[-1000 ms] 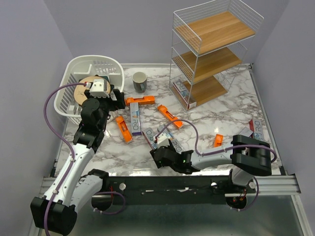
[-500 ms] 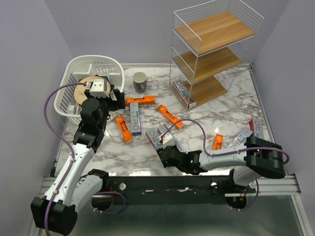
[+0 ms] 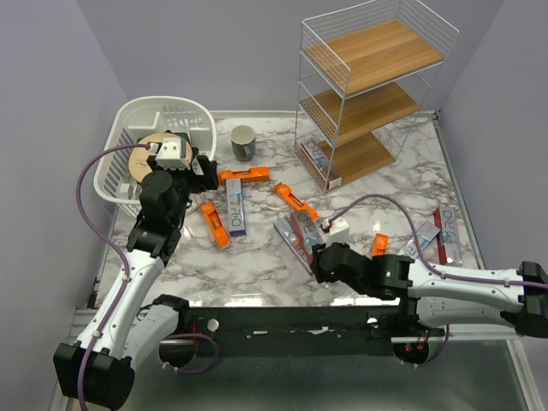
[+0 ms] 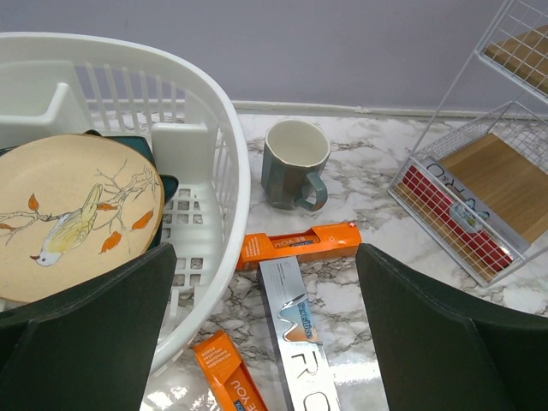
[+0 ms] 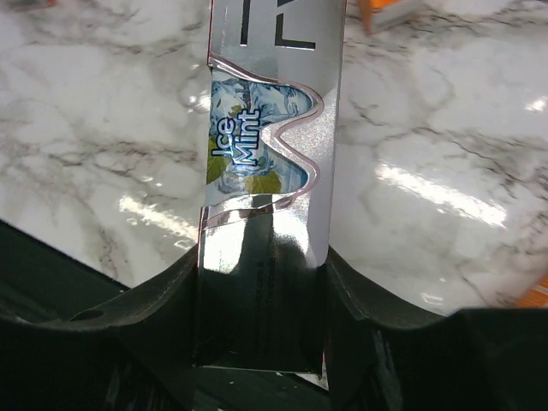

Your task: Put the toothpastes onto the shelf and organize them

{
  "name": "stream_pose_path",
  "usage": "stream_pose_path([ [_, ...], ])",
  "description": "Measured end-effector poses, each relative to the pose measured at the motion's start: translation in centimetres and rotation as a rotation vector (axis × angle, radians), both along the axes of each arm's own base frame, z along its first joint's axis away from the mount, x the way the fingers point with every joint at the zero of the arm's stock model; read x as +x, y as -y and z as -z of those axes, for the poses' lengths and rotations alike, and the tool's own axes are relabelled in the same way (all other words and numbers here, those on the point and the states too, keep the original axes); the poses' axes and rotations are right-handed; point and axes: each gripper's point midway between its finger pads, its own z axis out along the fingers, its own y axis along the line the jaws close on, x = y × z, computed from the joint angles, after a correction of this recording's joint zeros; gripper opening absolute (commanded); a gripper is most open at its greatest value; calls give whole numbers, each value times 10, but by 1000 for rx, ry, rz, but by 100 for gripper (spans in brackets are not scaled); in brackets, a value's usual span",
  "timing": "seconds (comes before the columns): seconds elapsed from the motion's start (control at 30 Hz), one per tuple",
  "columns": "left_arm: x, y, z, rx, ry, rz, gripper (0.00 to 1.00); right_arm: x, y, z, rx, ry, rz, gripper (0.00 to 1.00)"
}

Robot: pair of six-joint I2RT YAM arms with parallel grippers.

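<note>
The right pincer point(image 3: 313, 252) had closed on a silver toothpaste box point(image 3: 294, 229) at the lower middle of the overhead frame. Its wrist view showed the "Ice Mint" panel clamped between the two dark fingers point(image 5: 154, 342). A second before, those jaws had stood partly open over the boxes at lower centre, with the arm folded back at the lower right. Now the arm lay stretched along the bottom edge, and the pincer and its box sat a little further right. Whether the box was clear of the marble table point(image 3: 385, 201) I could not tell. I judged the pick made and setting the box down on the table, near the centre, to be the step ahead. The left pincer point(image 4: 270, 330) had not moved — jaws spread wide, holding nothing, at the left of the frame beside the white basket point(image 3: 128, 128).

Counted from overhead, there were four orange boxes point(image 3: 242, 175) on the table. There were five silver ones: the gripped one, one lying beneath it, one left of centre, and two far-right boxes point(image 3: 445, 229). A single shelved box point(image 3: 319, 163) stood on the lowest of the shelf's three boards, and the upper two were bare. There was also one mug point(image 3: 243, 142) and one plate point(image 4: 77, 214) in the basket.
</note>
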Motion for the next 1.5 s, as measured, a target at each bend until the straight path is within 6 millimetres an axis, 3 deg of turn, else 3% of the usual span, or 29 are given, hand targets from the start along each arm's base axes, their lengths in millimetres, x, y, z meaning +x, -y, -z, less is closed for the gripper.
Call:
stream_pose_path([
  [0.37,1,2,-3,-10,2,10,99,68,128,-7,-4,26,455,47],
  [0.5,2,3,-2,-13,-3,14,99,98,159,-9,-3,43,553,47],
  [0.6,2,3,-2,-13,-3,15,99,117,170,-7,-14,45,571,47],
  [0.9,2,4,-2,-12,-3,16,99,184,165,7,-24,4,451,44],
  [1.1,3,4,0,-11,-9,16,99,221,156,5,-28,19,389,45],
  [1.33,3,4,1,-11,-9,16,99,255,151,22,-50,-25,357,49],
  [1.5,3,4,1,-11,-9,16,99,271,150,26,-64,-59,354,59],
])
